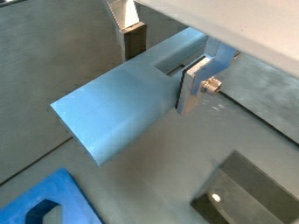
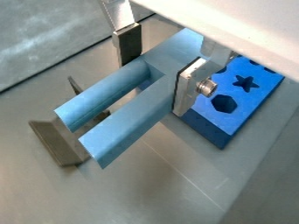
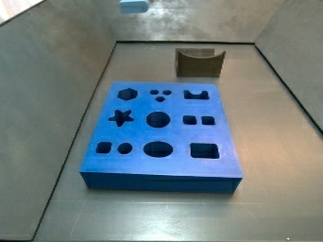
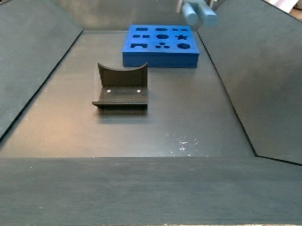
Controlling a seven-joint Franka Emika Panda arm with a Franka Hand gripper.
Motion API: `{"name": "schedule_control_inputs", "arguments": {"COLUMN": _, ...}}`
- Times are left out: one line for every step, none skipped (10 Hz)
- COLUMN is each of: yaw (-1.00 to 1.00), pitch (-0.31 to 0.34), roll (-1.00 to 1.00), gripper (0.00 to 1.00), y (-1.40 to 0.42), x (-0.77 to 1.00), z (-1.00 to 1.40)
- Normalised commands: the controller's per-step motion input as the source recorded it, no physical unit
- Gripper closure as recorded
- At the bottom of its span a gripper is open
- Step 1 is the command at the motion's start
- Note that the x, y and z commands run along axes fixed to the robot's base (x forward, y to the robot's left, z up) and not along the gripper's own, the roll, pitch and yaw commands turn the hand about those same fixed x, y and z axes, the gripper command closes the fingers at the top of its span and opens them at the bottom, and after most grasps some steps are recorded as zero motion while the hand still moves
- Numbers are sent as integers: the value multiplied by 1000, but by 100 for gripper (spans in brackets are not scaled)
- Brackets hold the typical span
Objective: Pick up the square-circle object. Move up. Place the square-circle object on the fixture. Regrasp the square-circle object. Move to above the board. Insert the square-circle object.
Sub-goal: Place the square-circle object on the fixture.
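My gripper (image 1: pixel 163 66) is shut on the square-circle object (image 1: pixel 122 109), a pale blue peg that sticks out well past the fingers in both wrist views. The peg (image 2: pixel 117 114) is held high above the floor. In a side view it shows at the picture's upper edge (image 3: pixel 132 5), far behind the board (image 3: pixel 164 132). The bright-blue board (image 4: pixel 163 44) lies flat with its dark cut-outs. The dark fixture (image 4: pixel 120 86) stands on the floor apart from the board, below the peg's free end (image 2: pixel 59 140).
Grey walls close in the floor on all sides (image 3: pixel 76 85). The board (image 2: pixel 239 101) and the fixture (image 1: pixel 251 188) both lie well below the gripper.
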Motion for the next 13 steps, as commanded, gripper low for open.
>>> {"name": "schedule_control_inputs", "arguments": {"yaw": -160, "pitch": 135, "roll": 85, "gripper": 100, "y": 82, "x": 1000, "z": 171}}
{"name": "schedule_control_inputs", "arguments": {"yaw": -103, "pitch": 142, "roll": 79, "gripper": 100, "y": 75, "x": 1000, "z": 153}}
{"name": "schedule_control_inputs", "arguments": {"yaw": -61, "pitch": 143, "roll": 71, "gripper": 100, "y": 70, "x": 1000, "z": 133}}
{"name": "schedule_control_inputs", "arguments": {"yaw": -46, "pitch": 140, "roll": 63, "gripper": 100, "y": 68, "x": 1000, "z": 118}}
{"name": "schedule_control_inputs", "arguments": {"yaw": -36, "pitch": 138, "roll": 55, "gripper": 100, "y": 64, "x": 1000, "z": 105}}
{"name": "schedule_control_inputs", "arguments": {"yaw": -29, "pitch": 143, "roll": 47, "gripper": 100, "y": 59, "x": 1000, "z": 90}}
{"name": "schedule_control_inputs", "arguments": {"yaw": -25, "pitch": 141, "roll": 41, "gripper": 100, "y": 55, "x": 1000, "z": 77}}
{"name": "schedule_control_inputs", "arguments": {"yaw": -23, "pitch": 141, "roll": 35, "gripper": 100, "y": 52, "x": 1000, "z": 62}}
{"name": "schedule_control_inputs", "arguments": {"yaw": -23, "pitch": 143, "roll": 29, "gripper": 100, "y": 49, "x": 1000, "z": 56}}
{"name": "schedule_control_inputs", "arguments": {"yaw": -24, "pitch": 144, "roll": 21, "gripper": 100, "y": 43, "x": 1000, "z": 40}}
{"name": "schedule_control_inputs", "arguments": {"yaw": -24, "pitch": 149, "roll": 16, "gripper": 100, "y": 38, "x": 949, "z": 31}}
{"name": "schedule_control_inputs", "arguments": {"yaw": 14, "pitch": 42, "roll": -1000, "gripper": 100, "y": 379, "x": 1000, "z": -489}}
{"name": "schedule_control_inputs", "arguments": {"yaw": 9, "pitch": 41, "roll": -1000, "gripper": 100, "y": 391, "x": 1000, "z": -507}}
